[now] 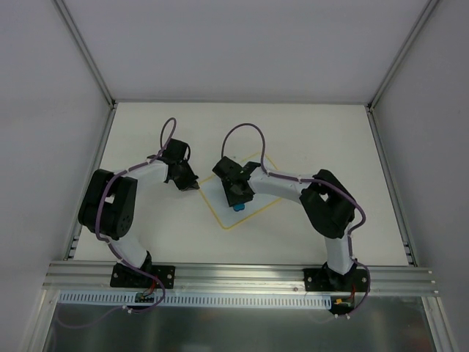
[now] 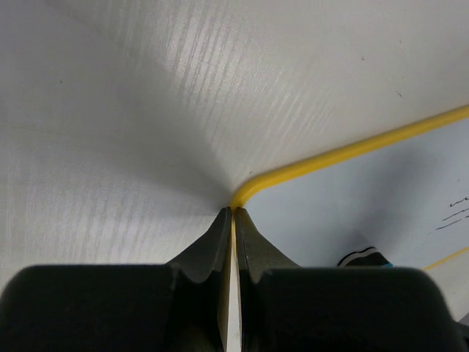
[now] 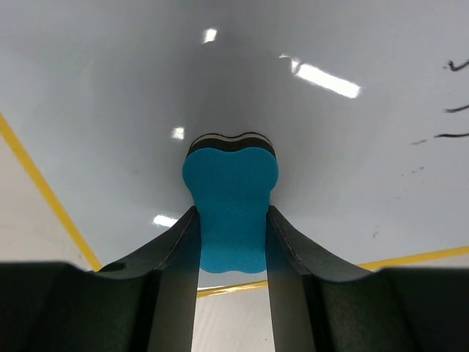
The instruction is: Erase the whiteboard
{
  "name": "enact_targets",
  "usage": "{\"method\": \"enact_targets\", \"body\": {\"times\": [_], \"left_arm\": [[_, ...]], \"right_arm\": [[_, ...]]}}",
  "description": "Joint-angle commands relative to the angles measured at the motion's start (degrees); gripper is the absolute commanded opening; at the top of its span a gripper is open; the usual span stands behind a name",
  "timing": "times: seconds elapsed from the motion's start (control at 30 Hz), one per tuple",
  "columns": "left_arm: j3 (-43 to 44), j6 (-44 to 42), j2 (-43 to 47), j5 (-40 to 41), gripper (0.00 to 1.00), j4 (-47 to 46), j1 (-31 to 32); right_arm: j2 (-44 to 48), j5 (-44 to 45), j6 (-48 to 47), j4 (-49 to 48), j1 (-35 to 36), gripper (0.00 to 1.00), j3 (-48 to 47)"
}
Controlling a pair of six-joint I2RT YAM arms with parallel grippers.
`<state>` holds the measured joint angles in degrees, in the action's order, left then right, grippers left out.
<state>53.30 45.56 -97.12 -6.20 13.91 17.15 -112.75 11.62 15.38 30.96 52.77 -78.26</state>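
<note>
The right gripper (image 3: 231, 214) is clamped on a blue eraser (image 3: 229, 183), one finger pressing each narrow side. The block sticks out past the fingertips, and its dark felt end sits against the whiteboard (image 3: 220, 66). The board's glossy white face fills most of the right wrist view (overhead lights reflect in it as bright spots). A few short black marks (image 3: 456, 109) lie at the far right. The yellow rim (image 3: 44, 185) runs down the left side and passes below the fingers.

The left gripper (image 2: 233, 214) has its fingers drawn almost together on the rim at a rounded corner of the board, pinching the edge there, with a thin sliver of yellow showing between them. Beyond that corner spreads the bare white table (image 2: 146, 110). Faint black strokes show on the board at the right edge of the left wrist view.

From above, the whiteboard lies flat near the middle of the table, turned like a diamond. The left gripper sits at its left corner and the right gripper over its lower left part, with the eraser's blue just visible beneath it. The right forearm crosses the board's right side and hides that corner. Purple cables (image 1: 245, 125) loop above each wrist, and both arm bases are bolted to an aluminium rail (image 1: 242, 273) at the near edge.
</note>
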Motion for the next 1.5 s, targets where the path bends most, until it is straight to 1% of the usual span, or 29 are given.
{"method": "enact_targets", "body": {"times": [0.0, 0.13, 0.27, 0.43, 0.47, 0.57, 0.7, 0.83, 0.97, 1.1, 1.3, 1.33, 1.47], "left_arm": [[-2.9, -2.3, -0.4, 3.5, 0.00, 6.0, 0.1], [-3.2, -2.7, -0.5, 3.0, 0.00, 6.0, 0.0], [-3.7, -3.0, 0.0, 3.0, 0.00, 6.0, -0.1], [-4.4, -3.2, 0.4, 3.5, 0.00, 6.0, -0.8], [-4.5, -3.2, 0.4, 3.5, 0.00, 6.1, -0.9], [-4.5, -3.3, 0.1, 3.2, 0.00, 6.0, -1.0], [-4.8, -3.5, 0.1, 3.0, 0.00, 6.0, -1.0], [-5.0, -3.5, 0.4, 2.8, 0.00, 5.9, -0.9], [-5.0, -3.7, 0.4, 2.2, 0.00, 6.0, -1.0], [-5.0, -4.0, 0.5, 1.8, 0.00, 6.0, -0.9], [-5.6, -4.3, 0.8, 1.5, 0.00, 6.0, -1.0], [-5.7, -4.3, 0.8, 1.6, 0.00, 6.0, -0.9], [-6.2, -4.5, 1.1, 1.6, 0.00, 6.0, -0.9]], "right_arm": [[-5.2, -5.0, 0.6, 2.6, 1.4, 0.00, -1.4], [-6.3, -1.1, 0.3, 3.1, -0.1, 0.00, -4.5], [-8.1, 0.3, 0.0, 6.1, -4.2, 0.00, -6.2], [-4.0, 1.8, -0.2, 6.0, -9.9, 0.00, 0.6], [-3.2, 2.0, -0.4, 6.0, -12.0, 0.00, 3.0], [-0.6, 3.0, -1.8, 6.0, -16.2, 0.00, 6.3], [0.5, 1.9, -4.1, 6.0, -22.0, 0.00, 6.8], [-0.8, 1.4, -5.0, 6.2, -22.0, 0.00, 3.7], [-4.8, -0.4, -4.8, 7.8, -20.7, 0.00, -2.8], [-10.1, -0.8, -3.8, 10.3, -17.5, 0.00, -12.7], [-15.9, -2.5, -1.9, 12.1, -13.3, 0.00, -22.8], [-17.3, -2.9, -1.9, 12.4, -12.9, 0.00, -25.6], [-19.8, -4.0, -2.7, 12.8, -11.1, 0.00, -31.1]]}}
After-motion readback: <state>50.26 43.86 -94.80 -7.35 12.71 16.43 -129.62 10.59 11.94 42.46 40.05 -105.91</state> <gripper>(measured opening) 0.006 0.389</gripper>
